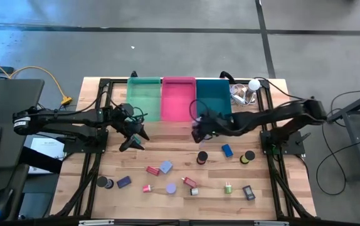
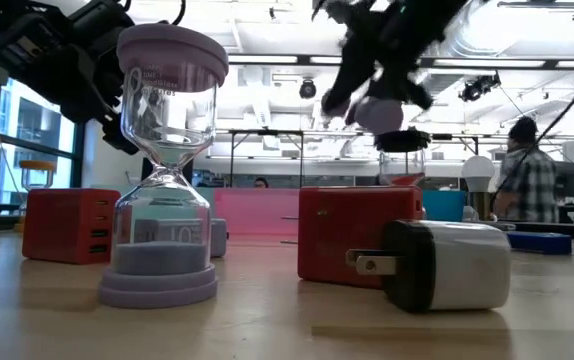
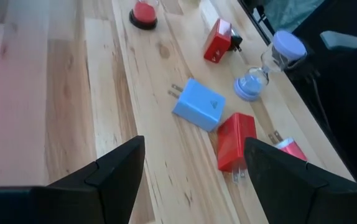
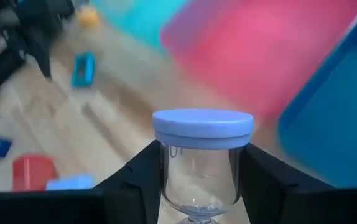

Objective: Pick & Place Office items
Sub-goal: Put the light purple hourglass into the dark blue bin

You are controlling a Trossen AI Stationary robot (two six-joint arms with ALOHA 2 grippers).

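The slatted wooden table (image 1: pixel 186 154) carries the lot, with the pink bin (image 1: pixel 178 98) square and smooth-walled at its far edge. Right gripper (image 4: pixel 198 165) is up in the air just in front of that bin, jaws clamped on a clear hourglass (image 4: pixel 202 163) with a flat lavender cap. Left gripper (image 3: pixel 191 171) hovers spread wide above a blocky blue charger (image 3: pixel 198 104) and a red one (image 3: pixel 236 141)

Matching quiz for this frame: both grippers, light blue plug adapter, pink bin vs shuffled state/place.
1 left gripper
2 right gripper
3 light blue plug adapter
4 pink bin

A between green bin and teal bin
B open, empty
C shut on lavender-capped clear hourglass
D on wooden table beside red adapter

Pairs: 1-B, 2-C, 3-D, 4-A
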